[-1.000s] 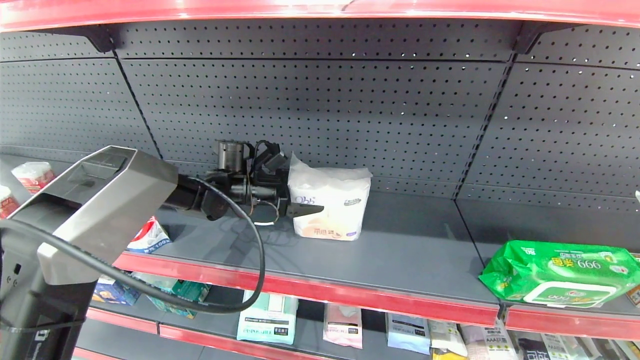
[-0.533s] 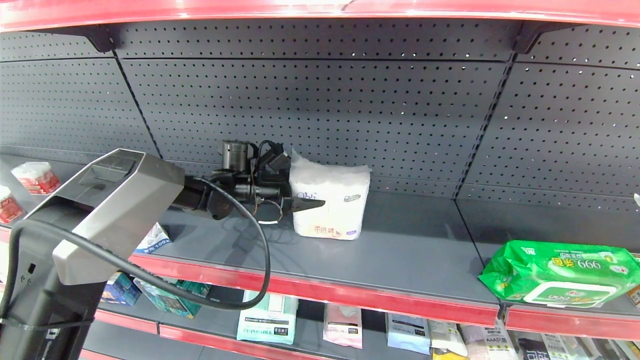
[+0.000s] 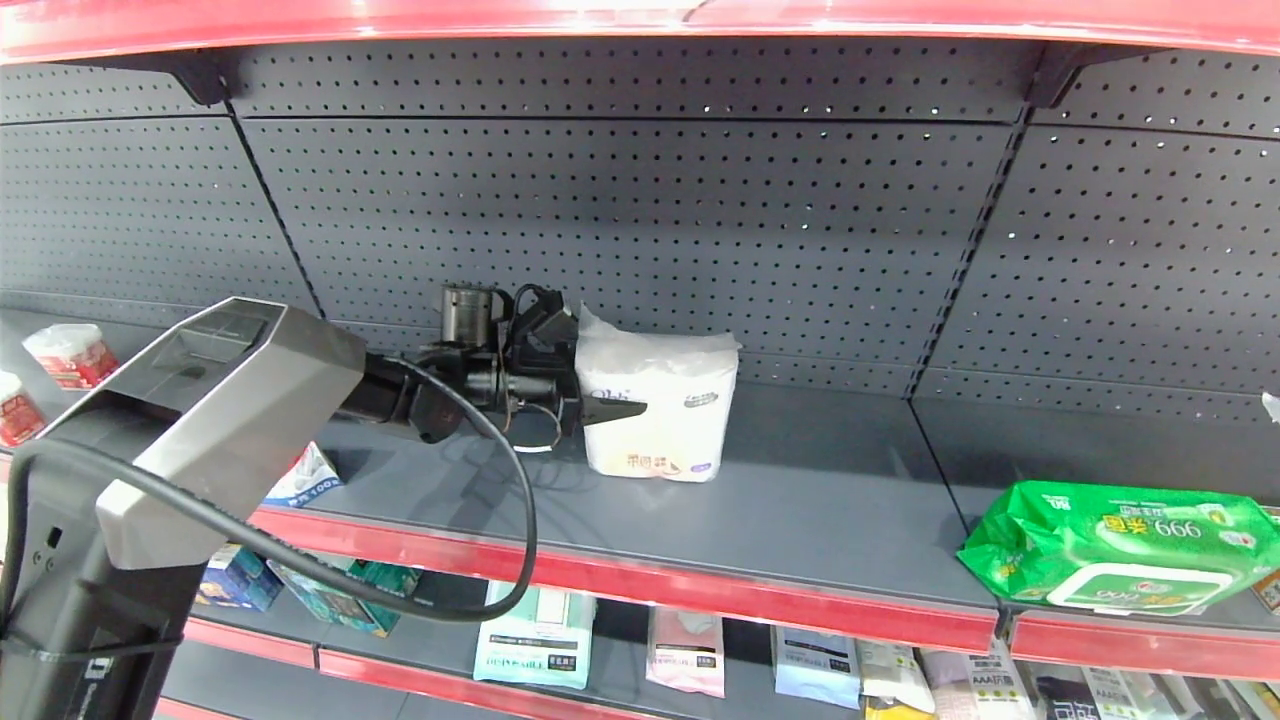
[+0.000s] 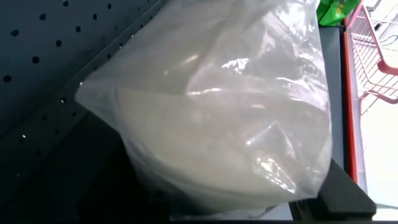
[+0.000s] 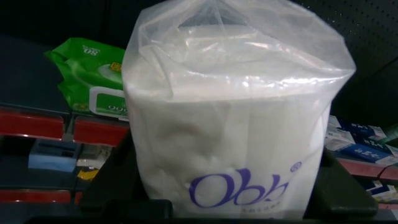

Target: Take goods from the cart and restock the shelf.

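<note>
Middle shelf (image 3: pixel 820 500), grey deck with red front lip: carries the white pack (image 3: pixel 675 395) upright near the pegboard back panel (image 3: pixel 640 200), base flat on the deck.

Left gripper (image 3: pixel 625 400): lies level from the robot's left and pinches the white pack. Near finger laid flat across the printed front face, far finger hidden behind the pack.

Left wrist view: shows the clear wrapper of the white pack (image 4: pixel 217 112) close against the camera. One dark finger (image 4: pixel 333 196) touches its lower edge, with a red wire cart (image 4: pixel 378 91) beyond the shelf lip.

Right gripper (image 5: pixel 230 202): grips a second white pack (image 5: pixel 236 124) of the same kind, upright, with dark fingers (image 5: pixel 345 186) pressed to both its sides.

Green wipes pack (image 3: pixel 1120 545): lies flat in the next bay, to the right and well apart from the white pack. Same green wipes pack (image 5: pixel 93 74) stands behind the second white pack in the right wrist view.

Red-and-white tubs (image 3: pixel 65 352): stand at the far left of the shelf.

Lower shelf: holds assorted flat packs (image 3: pixel 540 635) in a row.
</note>
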Robot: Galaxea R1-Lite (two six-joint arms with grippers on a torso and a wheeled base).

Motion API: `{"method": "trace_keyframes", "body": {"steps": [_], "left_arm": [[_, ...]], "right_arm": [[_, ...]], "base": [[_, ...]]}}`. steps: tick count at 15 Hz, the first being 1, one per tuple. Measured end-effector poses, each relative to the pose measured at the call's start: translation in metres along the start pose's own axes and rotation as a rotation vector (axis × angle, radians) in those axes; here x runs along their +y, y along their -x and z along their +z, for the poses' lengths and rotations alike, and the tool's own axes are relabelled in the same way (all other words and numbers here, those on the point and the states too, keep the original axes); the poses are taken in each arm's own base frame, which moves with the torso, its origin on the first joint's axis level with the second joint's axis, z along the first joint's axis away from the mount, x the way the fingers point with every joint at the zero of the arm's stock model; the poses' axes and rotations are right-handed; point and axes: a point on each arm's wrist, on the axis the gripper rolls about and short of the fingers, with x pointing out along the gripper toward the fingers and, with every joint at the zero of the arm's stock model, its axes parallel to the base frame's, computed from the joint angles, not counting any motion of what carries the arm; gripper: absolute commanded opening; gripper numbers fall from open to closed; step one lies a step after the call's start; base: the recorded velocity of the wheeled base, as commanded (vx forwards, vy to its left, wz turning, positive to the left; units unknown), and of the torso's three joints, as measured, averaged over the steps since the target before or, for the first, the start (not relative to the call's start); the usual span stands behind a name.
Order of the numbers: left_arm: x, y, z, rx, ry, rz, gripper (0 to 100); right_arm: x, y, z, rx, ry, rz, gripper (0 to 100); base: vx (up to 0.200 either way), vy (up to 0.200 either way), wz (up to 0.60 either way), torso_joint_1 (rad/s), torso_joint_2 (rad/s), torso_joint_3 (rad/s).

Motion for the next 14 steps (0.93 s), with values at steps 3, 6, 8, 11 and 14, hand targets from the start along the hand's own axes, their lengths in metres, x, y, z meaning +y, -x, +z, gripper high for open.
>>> {"method": "trace_keyframes", "body": {"steps": [3,6,8,11,14], "left_arm": [[-0.012,0.013,-0.001,0.02,0.077,0.003,0],[-0.024,0.027,0.0,0.027,0.107,0.012,0],[-0.029,0.034,0.001,0.02,0.098,0.019,0],[-0.042,0.043,-0.005,0.005,0.077,0.023,0],[-0.052,0.05,-0.011,-0.007,0.059,0.03,0]], "right_arm": [[0.0,0.0,0.0,0.0,0.0,0.0,0],[0.0,0.0,0.0,-0.001,0.0,-0.001,0],[0.0,0.0,0.0,-0.002,-0.001,-0.001,0],[0.0,0.0,0.001,-0.003,0.0,-0.002,0],[-0.001,0.0,0.001,-0.005,-0.001,-0.003,0]], "base": [[0.0,0.0,0.0,0.0,0.0,0.0],[0.0,0.0,0.0,0.0,0.0,0.0],[0.0,0.0,0.0,0.0,0.0,0.0],[0.0,0.0,0.0,0.0,0.0,0.0],[0.0,0.0,0.0,0.0,0.0,0.0]]}}
